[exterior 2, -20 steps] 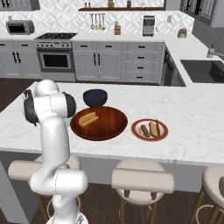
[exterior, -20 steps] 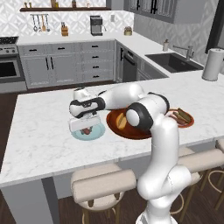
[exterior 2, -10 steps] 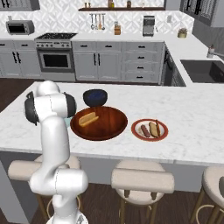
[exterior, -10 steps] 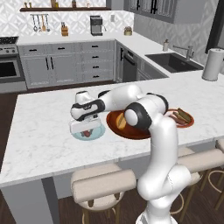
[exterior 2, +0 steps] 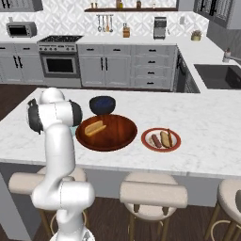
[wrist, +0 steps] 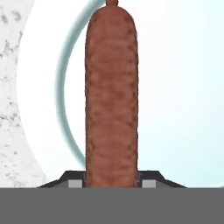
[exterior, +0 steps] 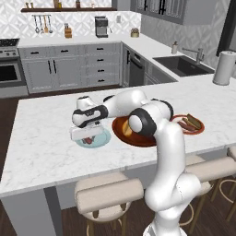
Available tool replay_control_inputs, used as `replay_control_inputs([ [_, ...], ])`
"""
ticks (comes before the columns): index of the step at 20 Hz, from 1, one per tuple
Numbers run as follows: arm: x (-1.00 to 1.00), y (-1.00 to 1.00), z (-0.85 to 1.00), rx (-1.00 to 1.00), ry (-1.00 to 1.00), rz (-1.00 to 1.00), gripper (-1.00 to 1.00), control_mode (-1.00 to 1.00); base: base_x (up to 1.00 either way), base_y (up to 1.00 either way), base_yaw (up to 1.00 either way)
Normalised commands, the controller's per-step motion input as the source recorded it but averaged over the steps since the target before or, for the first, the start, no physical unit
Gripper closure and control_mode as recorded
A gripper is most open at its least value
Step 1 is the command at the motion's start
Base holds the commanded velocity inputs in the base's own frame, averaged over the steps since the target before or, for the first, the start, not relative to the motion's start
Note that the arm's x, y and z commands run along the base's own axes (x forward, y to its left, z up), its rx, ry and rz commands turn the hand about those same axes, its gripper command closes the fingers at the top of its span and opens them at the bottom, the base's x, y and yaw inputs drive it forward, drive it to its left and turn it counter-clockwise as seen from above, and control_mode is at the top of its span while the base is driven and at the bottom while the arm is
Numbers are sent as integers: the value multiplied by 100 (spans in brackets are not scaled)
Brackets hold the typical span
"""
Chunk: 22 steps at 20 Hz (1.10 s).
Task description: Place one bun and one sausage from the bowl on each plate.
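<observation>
A grey kitchen is standing around the white marble table point(exterior: 41, 152). The wooden bowl point(exterior 2: 107, 132) is sitting mid-table with one bun point(exterior 2: 94, 128). The white plate point(exterior 2: 161, 140) is lying beside it. The pincer point(exterior: 86, 134) is squeezing a sausage point(wrist: 112, 94) over the blue plate point(exterior: 94, 140).

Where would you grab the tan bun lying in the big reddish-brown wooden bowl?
Across the middle of the tan bun, coming straight down from above. It lies flat and long in the wide, shallow wooden bowl, so fingers would likely fit best over its narrow sides.
</observation>
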Motion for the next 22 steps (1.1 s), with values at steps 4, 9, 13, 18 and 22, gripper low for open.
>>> replay_control_inputs([
  [4,2,4,-19,0,0,0,100,-100,0,0,0],
  [9,31,-9,-18,-1,1,0,100,-100,0,0,0],
  [13,1,0,-1,0,0,0,-100,-100,0,0,0],
  [18,4,0,0,0,1,0,-100,-100,0,0,0],
  [22,26,-1,0,0,0,0,-100,-100,0,0,0],
])
